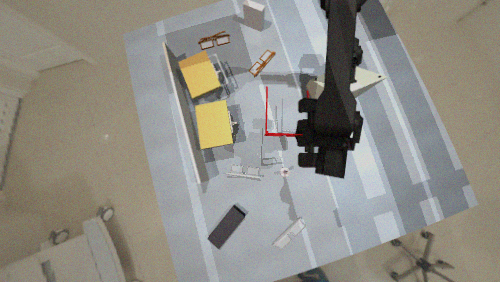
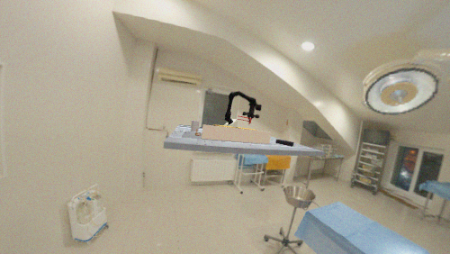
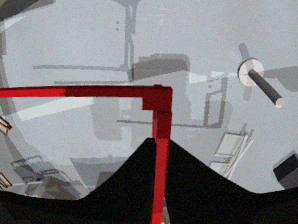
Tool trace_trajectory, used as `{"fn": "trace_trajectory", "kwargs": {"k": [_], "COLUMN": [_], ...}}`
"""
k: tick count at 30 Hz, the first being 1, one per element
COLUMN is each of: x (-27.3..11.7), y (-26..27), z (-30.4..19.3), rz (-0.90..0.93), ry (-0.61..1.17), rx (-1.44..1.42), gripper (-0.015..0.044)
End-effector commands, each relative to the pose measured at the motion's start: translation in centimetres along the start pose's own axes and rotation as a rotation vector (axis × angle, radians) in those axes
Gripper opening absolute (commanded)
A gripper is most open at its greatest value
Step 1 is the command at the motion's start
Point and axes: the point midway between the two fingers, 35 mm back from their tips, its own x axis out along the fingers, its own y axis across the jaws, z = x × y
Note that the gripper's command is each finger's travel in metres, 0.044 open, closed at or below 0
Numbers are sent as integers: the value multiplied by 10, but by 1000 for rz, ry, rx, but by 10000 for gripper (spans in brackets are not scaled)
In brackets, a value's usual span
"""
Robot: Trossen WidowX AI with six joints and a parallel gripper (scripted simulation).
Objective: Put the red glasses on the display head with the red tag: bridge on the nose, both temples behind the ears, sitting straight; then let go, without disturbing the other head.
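The red glasses [image 1: 284,134] [image 2: 244,118] [image 3: 115,91] are held above the table, with thin temples extended. My gripper [image 3: 157,145] is shut on the front of the red glasses; its fingertips are hidden under the arm in the top view. Two display heads show only partly beside yellow blocks [image 1: 200,76] [image 1: 214,125], left of the gripper in the top view. Grey outlines like glasses lie around the upper one. No red tag can be made out; a small blue spot shows low left in the wrist view.
An upright panel [image 1: 183,115] [image 2: 234,133] stands behind the yellow blocks. Brown glasses [image 1: 262,63] [image 1: 215,41], pale glasses [image 1: 244,173] [image 1: 289,233], a dark case [image 1: 226,226], a small round item [image 1: 285,172] [image 3: 250,72] and a pale box [image 1: 254,15] are on the table.
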Motion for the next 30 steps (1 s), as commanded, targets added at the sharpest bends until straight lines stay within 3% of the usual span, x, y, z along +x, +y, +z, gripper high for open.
{"fn": "trace_trajectory", "kwargs": {"k": [1,25,30], "x": [-12,-66,-69], "y": [-10,-51,-53], "z": [8,90,96], "rz": [7,237,262], "ry": [52,318,332], "rx": [-190,-1363,-1432], "gripper": [0,0,0]}}
